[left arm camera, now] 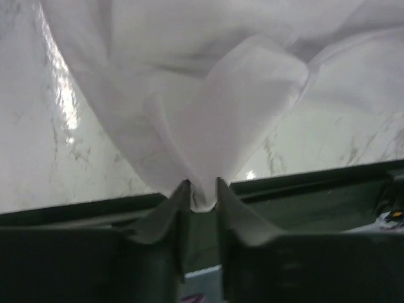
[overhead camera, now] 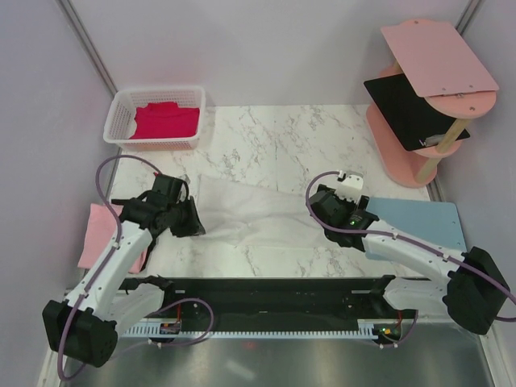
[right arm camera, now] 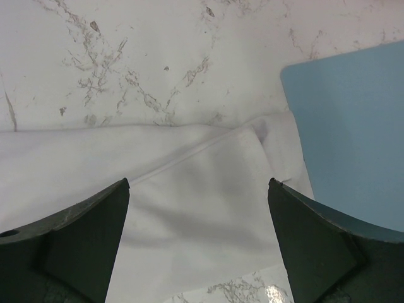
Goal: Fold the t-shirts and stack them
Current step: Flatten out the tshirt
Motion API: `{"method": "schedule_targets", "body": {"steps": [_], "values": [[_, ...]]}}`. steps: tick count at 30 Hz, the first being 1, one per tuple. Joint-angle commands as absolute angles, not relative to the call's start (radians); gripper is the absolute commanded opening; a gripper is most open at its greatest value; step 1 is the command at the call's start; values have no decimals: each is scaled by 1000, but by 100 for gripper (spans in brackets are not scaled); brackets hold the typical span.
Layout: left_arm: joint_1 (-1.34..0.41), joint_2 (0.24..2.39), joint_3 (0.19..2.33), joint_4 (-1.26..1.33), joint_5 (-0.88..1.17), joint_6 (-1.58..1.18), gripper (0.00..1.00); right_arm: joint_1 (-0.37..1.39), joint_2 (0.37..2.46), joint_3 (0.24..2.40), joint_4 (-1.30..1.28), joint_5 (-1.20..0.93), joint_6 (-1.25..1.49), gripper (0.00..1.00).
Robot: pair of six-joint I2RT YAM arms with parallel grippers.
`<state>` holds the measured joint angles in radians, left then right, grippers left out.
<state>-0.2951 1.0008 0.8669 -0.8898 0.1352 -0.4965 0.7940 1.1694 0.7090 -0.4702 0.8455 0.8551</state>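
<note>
While the left gripper (left arm camera: 202,187) pinches the white t-shirt (left arm camera: 233,107), the right gripper (right arm camera: 199,184) hovers, jaws spread wide, over its edge.

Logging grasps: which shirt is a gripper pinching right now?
The white t-shirt: the left gripper is shut on a fold of it. The pink shirt, red shirt and black shirt lie ungripped.

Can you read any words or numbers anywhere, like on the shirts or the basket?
No readable text in any view.
The white t-shirt, the red t-shirt and the basket show no print.
Small orange spots on the front rail: too small to read.
</note>
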Motion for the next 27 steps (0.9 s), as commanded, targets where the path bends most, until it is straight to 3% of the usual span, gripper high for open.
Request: {"method": "schedule_targets", "body": {"steps": [1,2,3,9,14,27], "values": [[-298,890,851,-1095,183,-532,48,782,1206,712,-428,827,833,98],[-298,876,882,-1106,134,-534,91,782,1213,713,-422,824,833,98],[-298,865,900,-1109,112,-535,99,781,1219,716,-419,816,828,98],[-298,972,966,-974,5,-520,99,779,1276,733,-385,798,815,98],[-298,1202,956,-812,2,-500,83,776,1292,741,-376,788,801,98],[-296,1514,1017,-703,-114,-483,81,749,1273,709,-368,775,796,98]]}}
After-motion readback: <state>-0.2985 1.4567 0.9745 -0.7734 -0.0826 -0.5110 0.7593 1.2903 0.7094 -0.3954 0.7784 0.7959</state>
